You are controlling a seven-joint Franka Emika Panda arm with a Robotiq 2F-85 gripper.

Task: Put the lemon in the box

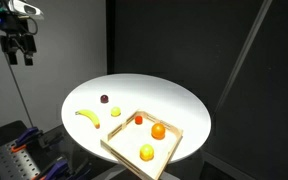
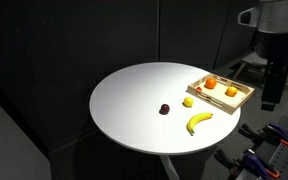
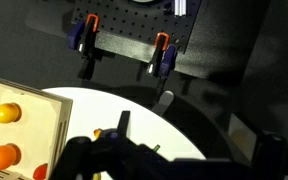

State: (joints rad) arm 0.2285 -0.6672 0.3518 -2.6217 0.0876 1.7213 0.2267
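Observation:
The lemon [image 1: 116,112] is small and pale yellow. It lies on the round white table [image 1: 174,105], just outside the box's rim, and shows in both exterior views [image 2: 188,101]. The box [image 1: 123,143] is a shallow light-wood tray at the table's edge. It shows in an exterior view [image 2: 242,100] and at the left of the wrist view [image 3: 29,100]. It holds an orange fruit [image 1: 158,130], a deeper yellow fruit [image 1: 147,152] and a small red piece [image 1: 139,118]. My gripper [image 1: 21,58] hangs high beside the table, far from the lemon, with its fingers apart and empty; it shows in both exterior views [image 2: 270,103].
A banana [image 1: 87,117] and a small dark red fruit [image 1: 105,99] lie on the table near the lemon. Black curtains surround the scene. A perforated board with orange-handled clamps [image 3: 160,55] stands beyond the table's edge.

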